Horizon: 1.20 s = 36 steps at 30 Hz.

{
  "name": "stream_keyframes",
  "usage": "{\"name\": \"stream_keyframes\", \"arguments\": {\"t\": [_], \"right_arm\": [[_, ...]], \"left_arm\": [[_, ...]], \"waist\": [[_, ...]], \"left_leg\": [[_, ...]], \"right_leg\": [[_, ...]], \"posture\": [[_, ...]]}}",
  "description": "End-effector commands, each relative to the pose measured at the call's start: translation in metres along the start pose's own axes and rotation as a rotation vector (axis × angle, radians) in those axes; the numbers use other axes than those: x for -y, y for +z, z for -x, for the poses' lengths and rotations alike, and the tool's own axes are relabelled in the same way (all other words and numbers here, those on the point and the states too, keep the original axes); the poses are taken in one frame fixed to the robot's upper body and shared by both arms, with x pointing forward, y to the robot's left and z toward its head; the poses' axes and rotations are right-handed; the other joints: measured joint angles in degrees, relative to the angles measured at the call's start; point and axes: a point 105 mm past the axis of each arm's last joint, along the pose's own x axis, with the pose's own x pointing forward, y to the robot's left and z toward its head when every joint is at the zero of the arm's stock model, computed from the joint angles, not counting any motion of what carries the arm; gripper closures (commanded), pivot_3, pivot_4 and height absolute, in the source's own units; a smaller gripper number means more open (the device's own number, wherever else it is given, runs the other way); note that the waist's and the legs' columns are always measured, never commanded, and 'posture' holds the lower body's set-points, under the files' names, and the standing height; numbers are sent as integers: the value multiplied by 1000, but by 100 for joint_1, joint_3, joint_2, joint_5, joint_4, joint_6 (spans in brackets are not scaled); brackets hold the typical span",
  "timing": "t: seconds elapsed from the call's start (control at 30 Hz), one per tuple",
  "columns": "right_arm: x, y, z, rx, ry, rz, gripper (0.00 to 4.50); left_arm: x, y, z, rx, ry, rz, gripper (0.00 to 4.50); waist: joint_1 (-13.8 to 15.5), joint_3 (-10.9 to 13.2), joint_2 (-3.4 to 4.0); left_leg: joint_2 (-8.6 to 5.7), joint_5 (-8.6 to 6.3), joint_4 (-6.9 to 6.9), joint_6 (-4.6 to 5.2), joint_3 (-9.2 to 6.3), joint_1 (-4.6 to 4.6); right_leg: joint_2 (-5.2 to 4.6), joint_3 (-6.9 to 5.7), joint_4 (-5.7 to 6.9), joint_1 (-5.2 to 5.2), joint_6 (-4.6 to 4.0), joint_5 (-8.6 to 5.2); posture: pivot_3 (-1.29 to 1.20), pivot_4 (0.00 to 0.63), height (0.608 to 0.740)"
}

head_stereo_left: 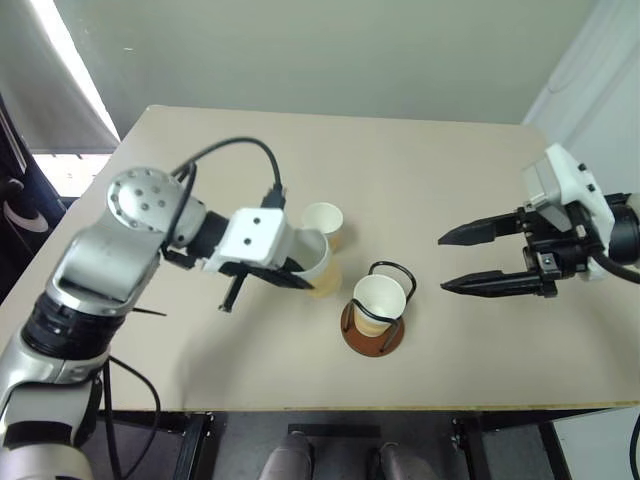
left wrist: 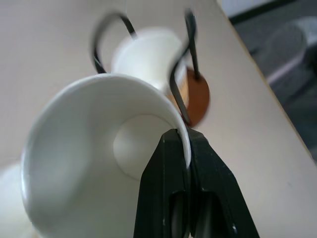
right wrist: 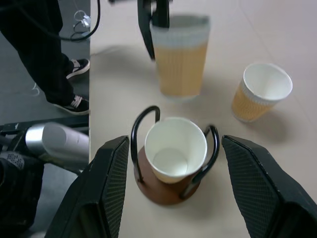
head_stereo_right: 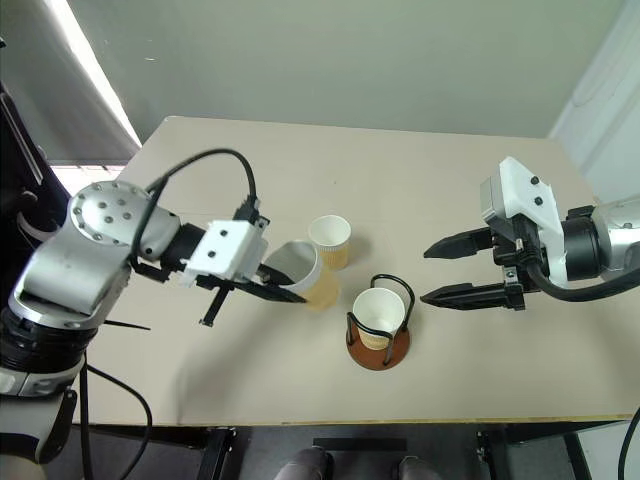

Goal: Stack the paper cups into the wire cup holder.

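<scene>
Holder first, since it stands nearest to me: the wire cup holder [head_stereo_left: 373, 318] sits close to the front edge of the worktop [head_stereo_left: 430, 180], upright on its reddish-brown disc, and one paper cup [head_stereo_left: 380, 300] stands inside its black loops with the mouth up.

Just behind it and toward my left, I see the left gripper [head_stereo_left: 296, 272] with its two black fingers [left wrist: 171, 183] pressed together on the rim of a second cup [head_stereo_right: 303, 270]; one finger is inside the wall, the other outside. This cup is tipped, with its white mouth turned toward the gripper body and its tan side facing the holder. It seems to hang a little above the worktop, but I cannot be sure of this from the head views. In the left wrist view, the holder with its cup lies directly beyond the held cup.

On my right, the right gripper [head_stereo_left: 455, 261] hovers beside the holder, pointing at it, with the fingers well apart and nothing between them.

Farther back, the third cup [head_stereo_left: 323, 224] stands upright alone on the worktop, just behind the held cup.
</scene>
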Motion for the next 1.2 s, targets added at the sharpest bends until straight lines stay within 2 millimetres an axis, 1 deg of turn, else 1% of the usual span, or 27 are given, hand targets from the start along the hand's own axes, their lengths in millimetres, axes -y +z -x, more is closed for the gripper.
{"name": "stream_keyframes", "arguments": {"t": [0.03,0.07,0.17,0.2,0.23,0.27,0.33,0.5,0.63,0.7,0.93,1.07,1.2], "right_arm": [[2,-2,5,-23,-29,29,1503],[2,-4,5,-27,-33,22,1503],[-1,-8,4,-34,-30,10,961],[-2,-8,4,-38,-40,16,691],[-3,-8,4,-39,-45,25,281],[-4,-8,4,-40,-49,32,15],[-6,-6,3,-36,-54,38,15],[-9,-4,10,-40,-106,46,15],[-13,-4,24,-70,-174,35,15],[-13,-1,30,-71,-199,39,15],[-19,16,42,-50,-243,52,15],[-23,32,47,-8,-256,75,15],[-22,46,53,19,-285,92,15]], "left_arm": [[-6,23,9,62,5,-56,4468],[-7,26,10,70,-1,-68,4468],[-10,32,9,88,-24,-96,4500],[-10,32,7,90,-38,-106,4500],[-10,32,6,89,-53,-119,4500],[-11,31,5,88,-63,-127,4500],[-12,31,4,91,-75,-139,4500],[-24,33,-2,112,-100,-159,4500],[-34,39,-21,129,-154,-203,4500],[-36,41,-25,135,-171,-218,4500],[-39,44,-40,145,-237,-270,4500],[-38,44,-45,143,-266,-288,4500],[-36,44,-48,143,-289,-296,4500]], "waist": [[1,0,0],[1,0,0],[2,0,0],[3,0,0],[2,0,0],[1,0,0],[0,0,0],[25,0,0],[75,0,0],[73,0,0],[58,0,2],[58,1,4],[62,1,5]], "left_leg": [[0,0,1,0,0,0],[0,0,1,0,0,0],[0,0,2,1,0,0],[0,0,2,1,0,0],[0,0,2,1,0,0],[1,0,2,1,0,0],[1,0,2,1,0,0],[1,-1,5,5,-1,-2],[-1,-3,9,9,-2,-7],[-1,-5,12,12,-1,-10],[0,-5,7,12,4,-9],[-2,-6,8,13,5,-11],[-3,-7,8,14,4,-15]], "right_leg": [[0,0,0,0,0,0],[0,0,0,1,0,0],[0,0,-1,1,1,0],[0,0,-1,1,1,0],[0,0,-1,2,1,0],[0,1,-2,1,1,0],[0,1,-2,2,1,0],[0,0,-7,5,6,2],[-1,0,-16,10,12,5],[-4,1,-19,10,15,7],[-1,2,-18,8,20,5],[-2,4,-21,8,26,3],[-2,5,-22,7,32,1]], "posture": [[0,150,740],[0,150,740],[0,150,740],[0,150,740],[0,150,740],[0,150,740],[0,150,740],[0,150,740],[0,150,740],[0,150,740],[0,150,740],[0,150,740],[0,150,740]]}}
